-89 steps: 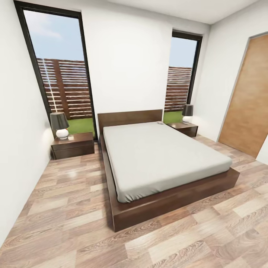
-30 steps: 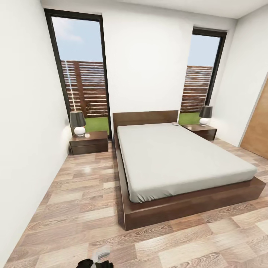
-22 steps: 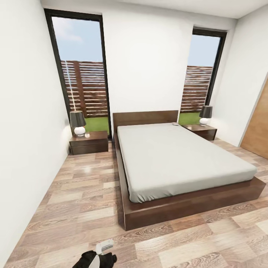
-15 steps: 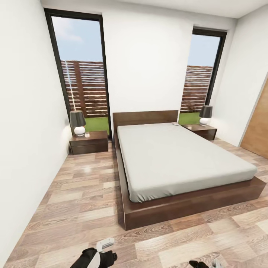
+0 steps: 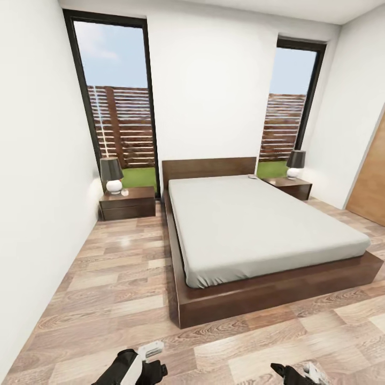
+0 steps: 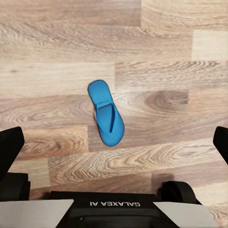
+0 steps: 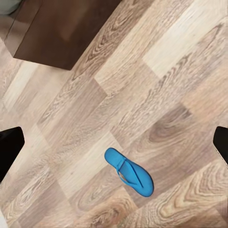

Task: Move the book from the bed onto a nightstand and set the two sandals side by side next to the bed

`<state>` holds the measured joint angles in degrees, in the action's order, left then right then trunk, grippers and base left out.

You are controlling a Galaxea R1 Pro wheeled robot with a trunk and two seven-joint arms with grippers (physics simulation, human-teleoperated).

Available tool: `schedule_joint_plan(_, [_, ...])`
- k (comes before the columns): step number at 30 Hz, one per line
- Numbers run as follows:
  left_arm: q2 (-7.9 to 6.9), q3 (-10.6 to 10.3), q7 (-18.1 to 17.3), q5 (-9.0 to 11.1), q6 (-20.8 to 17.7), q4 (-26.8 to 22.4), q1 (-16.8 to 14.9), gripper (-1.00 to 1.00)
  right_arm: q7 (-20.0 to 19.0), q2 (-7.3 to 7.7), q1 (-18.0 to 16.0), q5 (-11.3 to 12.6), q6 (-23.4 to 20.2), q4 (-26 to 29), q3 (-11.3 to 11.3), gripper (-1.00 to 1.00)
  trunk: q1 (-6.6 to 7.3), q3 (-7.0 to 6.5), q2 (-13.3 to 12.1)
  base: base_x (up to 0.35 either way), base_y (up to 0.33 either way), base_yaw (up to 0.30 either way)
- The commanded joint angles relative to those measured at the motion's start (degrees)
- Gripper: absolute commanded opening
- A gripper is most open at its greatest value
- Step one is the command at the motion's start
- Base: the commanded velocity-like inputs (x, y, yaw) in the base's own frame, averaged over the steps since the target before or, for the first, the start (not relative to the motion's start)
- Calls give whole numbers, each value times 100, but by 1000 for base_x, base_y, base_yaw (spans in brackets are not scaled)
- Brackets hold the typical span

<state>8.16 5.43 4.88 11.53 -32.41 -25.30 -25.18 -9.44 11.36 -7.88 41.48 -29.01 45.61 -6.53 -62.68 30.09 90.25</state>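
Hanging spread and empty above the plank floor (image 6: 57, 42), the left hand (image 6: 114, 142) and right hand (image 7: 114, 142) each look down on a blue sandal (image 6: 107, 113), (image 7: 129, 172) lying flat near the bed (image 5: 256, 230).

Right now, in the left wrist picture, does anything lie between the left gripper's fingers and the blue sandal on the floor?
Nothing visible does. The sandal lies alone on bare wood floor, in line with the open left gripper.
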Motion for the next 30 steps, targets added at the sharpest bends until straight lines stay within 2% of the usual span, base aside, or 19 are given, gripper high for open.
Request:
schedule_joint_plan(1, [5, 24, 46, 64, -39, -24, -2, 100, -11, 2, -3, 7, -40, 59, -16, 100, -22, 25, 45, 0, 0, 0])
schedule_joint_plan(11, [30, 42, 47, 69, -89, -127, -4, 100, -30, 55, -3, 66, -45, 567, -30, 100, -242, 204, 446, 0, 0, 0])
schedule_joint_plan(15, [16, 58, 44, 126, -212, -141, -16, 100, -48, 143, -27, 97, -64, 672, -32, 100, -330, 276, 606, 0, 0, 0])
schedule_joint_plan(18, [-8, 109, 44, 341, -307, -150, -31, 100, -91, 237, -74, 148, -95, 733, -32, 100, -396, 330, 727, 0, 0, 0])
schedule_joint_plan(19, [-30, 137, 47, 568, -352, -151, -49, 100, -133, 287, -96, 205, -152, 754, -32, 100, -418, 348, 767, 0, 0, 0])
schedule_joint_plan(23, [-76, 166, 77, 1011, -444, -148, -153, 100, -212, 355, -119, 334, -406, 778, -32, 100, -506, 420, 927, 0, 0, 0])
schedule_joint_plan(25, [-92, 176, 204, 1208, -592, -145, -309, 100, -247, 392, -127, 394, -635, 789, -32, 100, -549, 456, 1007, 0, 0, 0])
schedule_joint_plan(27, [-93, 183, 372, 1290, -765, -144, -443, 100, -261, 418, -131, 419, -749, 793, -32, 100, -593, 492, 1088, 0, 0, 0])
schedule_joint_plan(30, [-84, 194, 821, 1388, -1183, -143, -743, 100, -301, 465, -135, 453, -876, 803, -34, 100, -659, 545, 1208, 0, 0, 0])
